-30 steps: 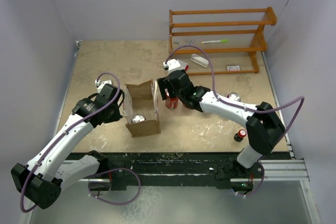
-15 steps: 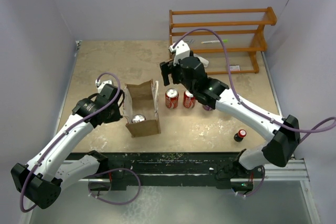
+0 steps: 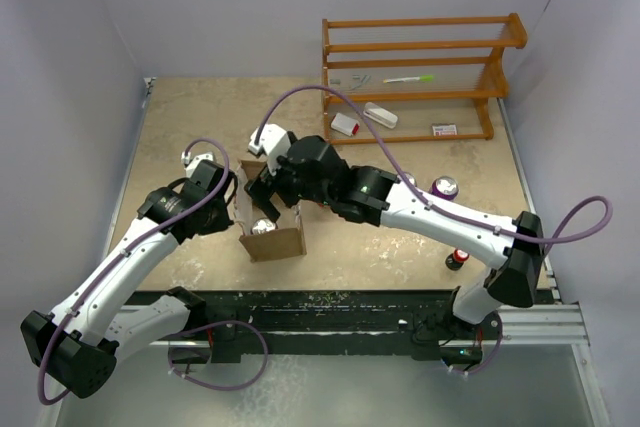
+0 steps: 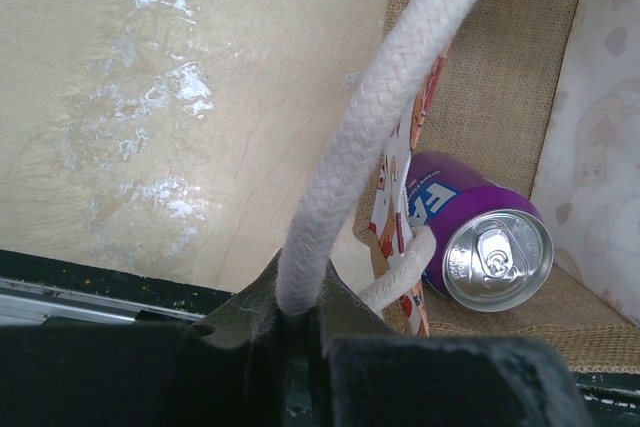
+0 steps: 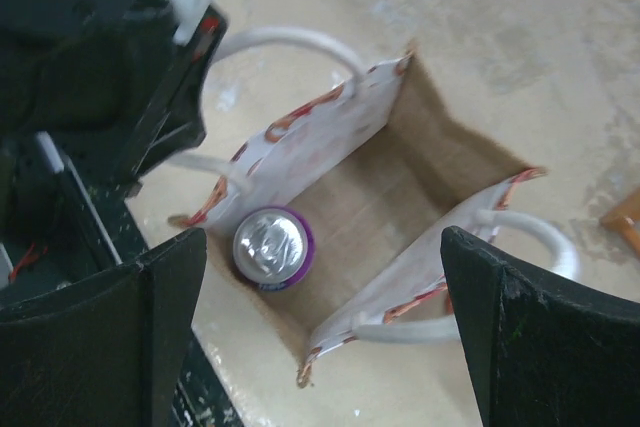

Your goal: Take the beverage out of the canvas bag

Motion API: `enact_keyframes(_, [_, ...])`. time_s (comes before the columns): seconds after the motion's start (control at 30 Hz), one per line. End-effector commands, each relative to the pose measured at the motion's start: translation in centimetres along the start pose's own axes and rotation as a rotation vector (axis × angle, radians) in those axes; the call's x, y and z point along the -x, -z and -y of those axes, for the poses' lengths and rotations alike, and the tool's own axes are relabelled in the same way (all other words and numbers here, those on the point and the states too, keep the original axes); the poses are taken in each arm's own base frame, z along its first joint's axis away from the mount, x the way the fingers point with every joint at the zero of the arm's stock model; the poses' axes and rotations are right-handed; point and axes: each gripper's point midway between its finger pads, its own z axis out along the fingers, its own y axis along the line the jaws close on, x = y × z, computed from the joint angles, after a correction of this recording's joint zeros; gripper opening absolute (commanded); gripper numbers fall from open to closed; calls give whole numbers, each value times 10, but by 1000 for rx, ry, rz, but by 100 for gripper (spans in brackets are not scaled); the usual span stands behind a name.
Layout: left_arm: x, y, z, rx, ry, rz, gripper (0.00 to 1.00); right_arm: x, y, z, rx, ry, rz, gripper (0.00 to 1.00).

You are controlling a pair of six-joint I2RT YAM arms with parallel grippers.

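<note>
Left gripper (image 4: 300, 325): you have its jaws closed tight on one white rope handle (image 4: 370, 137) of the bag; the rope runs up and away from between the fingers.
Right gripper (image 5: 320, 277): your fingers (image 5: 100, 347) stand spread as wide as the bag's mouth, with nothing between them. From above, this gripper (image 3: 268, 190) hangs directly over the opening.
Canvas bag (image 3: 276, 243): it stands upright on the table (image 3: 200, 117), mouth open to the top, between your two arms. Inside, the end walls are plain brown weave and the handled sides pale; the outer face (image 5: 320, 137) is pale with red print.
Beverage can (image 5: 273, 247): purple with a silver top, down on the bag's floor in the corner nearest your left gripper. In the left wrist view the beverage can (image 4: 485, 247) sits just beside the lower run of rope. It looks upright, though the slanted wrist views leave that unsure.
Other handle (image 5: 530, 232): it loops free off the far side of the bag, touched by neither gripper.
Elsewhere on the table: a second purple can (image 3: 444, 187) stands beside your right forearm, well apart from the bag, and a wooden rack (image 3: 420, 47) lines the back wall.
</note>
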Motion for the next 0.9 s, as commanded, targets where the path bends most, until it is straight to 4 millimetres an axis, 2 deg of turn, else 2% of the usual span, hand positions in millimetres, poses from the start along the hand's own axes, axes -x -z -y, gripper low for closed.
enact_keyframes(0.0, [9,10,2,-12,21,35,0,1,2,-12,51,61,-25,100])
enact_keyframes(0.23, [9,11,1,-13,22,36,0,-21,-15,-25,80,92,-95,100])
enact_keyframes(0.4, [7,9,3,-11,14,24,0,-33,-22,-25,73,119,-134,100])
enact_keyframes(0.63, [6,6,3,1,11,15,0,-35,-29,-29,84,111,-142,100])
enact_keyframes(0.87, [4,4,9,-22,-13,-8,0,-45,-42,-31,71,89,-188,100])
